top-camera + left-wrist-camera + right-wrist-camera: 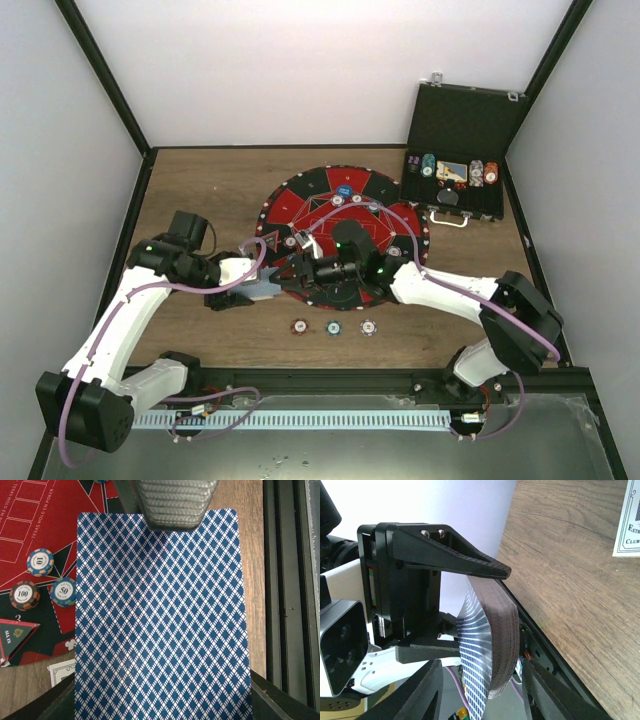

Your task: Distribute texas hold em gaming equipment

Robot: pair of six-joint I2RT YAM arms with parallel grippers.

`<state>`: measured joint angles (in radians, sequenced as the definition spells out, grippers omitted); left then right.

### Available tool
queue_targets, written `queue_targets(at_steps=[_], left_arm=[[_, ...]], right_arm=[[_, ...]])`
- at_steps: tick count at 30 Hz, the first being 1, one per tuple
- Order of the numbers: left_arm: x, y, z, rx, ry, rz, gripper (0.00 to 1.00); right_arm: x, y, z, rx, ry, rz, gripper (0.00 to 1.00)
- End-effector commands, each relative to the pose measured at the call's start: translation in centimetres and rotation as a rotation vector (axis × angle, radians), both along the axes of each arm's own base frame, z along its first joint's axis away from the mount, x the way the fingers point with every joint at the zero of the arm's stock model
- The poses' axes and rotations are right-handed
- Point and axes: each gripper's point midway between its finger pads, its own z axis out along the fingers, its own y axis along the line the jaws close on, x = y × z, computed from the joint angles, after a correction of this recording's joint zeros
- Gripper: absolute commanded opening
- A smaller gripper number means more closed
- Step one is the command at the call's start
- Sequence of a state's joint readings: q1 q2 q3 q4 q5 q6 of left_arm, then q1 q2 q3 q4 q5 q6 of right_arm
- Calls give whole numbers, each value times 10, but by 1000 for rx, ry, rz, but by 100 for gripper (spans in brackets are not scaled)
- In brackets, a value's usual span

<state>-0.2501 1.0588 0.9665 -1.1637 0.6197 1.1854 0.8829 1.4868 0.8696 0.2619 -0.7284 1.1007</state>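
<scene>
My left gripper is shut on a thick deck of playing cards with blue diamond backs, just off the mat's left rim. In the left wrist view the deck fills the frame under a ribbed finger. In the right wrist view the deck bows outward. My right gripper is closing, one finger on each side of the deck's free end with a gap on both sides. Three striped chips lie in a row on the wood near the front. More chips sit on the mat.
The round red-and-black mat lies mid-table with a blue disc on it. An open black case with chips stands at the back right. A white face-up card lies on the wood. A black rail runs along the near edge.
</scene>
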Motion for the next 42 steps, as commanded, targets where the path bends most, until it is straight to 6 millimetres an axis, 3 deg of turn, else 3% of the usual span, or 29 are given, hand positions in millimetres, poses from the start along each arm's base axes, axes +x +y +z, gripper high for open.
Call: queue_targets(at_steps=[1,13,19,23,29,35,38,42], left_arm=[[0,-2,5,-22,-28,-11,4],[0,3,-5,11,-26,0,4],[1,4,-8,19,-24,0,4],[-1,7,-13,37,-23,5,4],[-2,9,-18,52,-26,4,4],[-1,9,-16,50,-28,5,4],[-4,7,-13,38,-23,2,4],[-8,6,-6,18,-19,3,4]], right_arm=[[-2,3,17,25,-26,-3,41],[-6,2,21,22,-33,-2,2],[-5,-7,24,53,-28,-1,1],[4,-23,29,68,-39,-20,1],[27,-55,31,49,-54,-76,1],[57,-79,19,17,-52,-130,1],[81,-79,11,-2,-46,-148,1],[128,-53,-10,-43,-26,-140,1]])
